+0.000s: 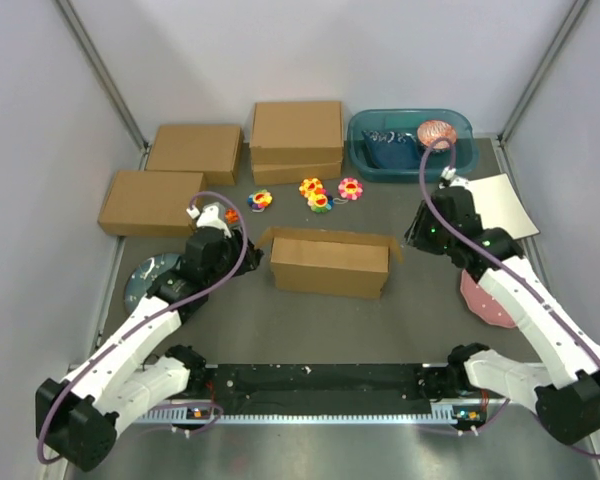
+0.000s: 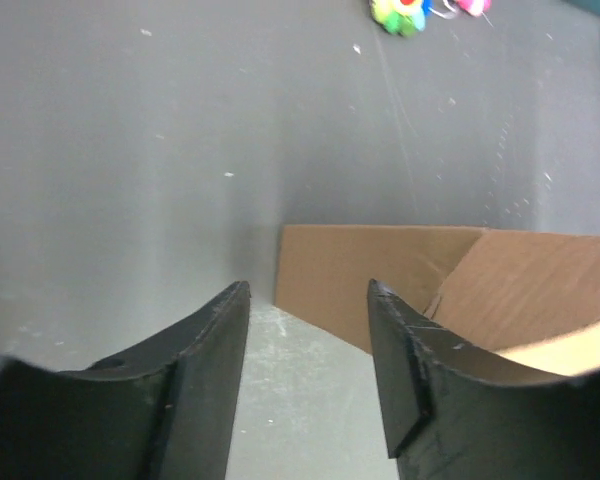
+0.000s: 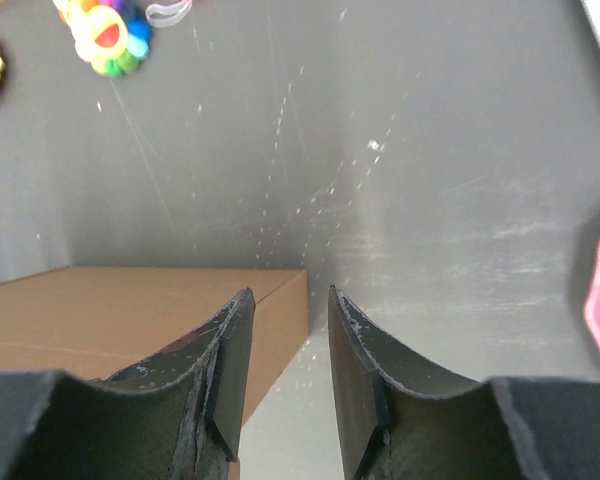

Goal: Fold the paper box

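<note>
Tools stood spread and empty: left tool (image 2: 308, 288) at the paper box's (image 1: 330, 264) nine o'clock, right tool (image 3: 290, 292) at three o'clock.

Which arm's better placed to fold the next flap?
Probably left: left gripper, open, faces the paper box end flap; right gripper, less open, faces the other end flap.
</note>
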`<state>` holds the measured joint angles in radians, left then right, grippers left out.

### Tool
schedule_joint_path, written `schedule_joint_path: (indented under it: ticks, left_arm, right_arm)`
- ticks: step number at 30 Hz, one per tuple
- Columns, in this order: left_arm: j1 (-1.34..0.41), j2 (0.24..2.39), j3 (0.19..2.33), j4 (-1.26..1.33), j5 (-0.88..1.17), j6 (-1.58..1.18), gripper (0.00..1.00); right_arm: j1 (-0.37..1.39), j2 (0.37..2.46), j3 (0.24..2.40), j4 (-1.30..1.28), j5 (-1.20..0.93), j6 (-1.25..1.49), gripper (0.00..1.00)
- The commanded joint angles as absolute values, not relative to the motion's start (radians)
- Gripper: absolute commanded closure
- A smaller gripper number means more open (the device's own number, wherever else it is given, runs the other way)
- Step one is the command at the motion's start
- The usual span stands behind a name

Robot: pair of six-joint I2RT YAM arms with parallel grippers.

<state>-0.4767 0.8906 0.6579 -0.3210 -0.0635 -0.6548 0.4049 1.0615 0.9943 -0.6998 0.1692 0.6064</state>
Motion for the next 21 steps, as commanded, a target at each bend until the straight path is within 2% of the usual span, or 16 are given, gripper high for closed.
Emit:
schedule_joint_path:
  ticks: [1,4,6,9,13,21]
  left_arm:
    - [-0.474,0.810,0.701,-0.409,-0.297,-0.626,0.42]
    - [-0.471,0.773,0.701,-0.436,-0.369,-0.618,0.39]
    - [-0.469,0.759,0.696,-0.443,-0.382,-0.614,0.38]
    - [-0.463,0.742,0.693,-0.446,-0.379,-0.620,0.37]
    - [-0.462,0.715,0.707,-0.469,-0.379,-0.635,0.36]
    - [-0.460,0.620,0.718,-0.462,-0.390,-0.623,0.36]
  right_arm:
    - [0.391,0.918,1.115,-0.769,0.305,0.517,0.63]
    - [0.394,0.842,1.097,-0.721,0.183,0.497,0.57]
    - [0.405,0.786,1.074,-0.689,0.106,0.488,0.49]
    - [0.440,0.764,1.046,-0.661,-0.020,0.469,0.43]
    - [0.529,0.787,1.028,-0.698,0.024,0.422,0.41]
    - [0.574,0.841,0.979,-0.673,0.058,0.400,0.46]
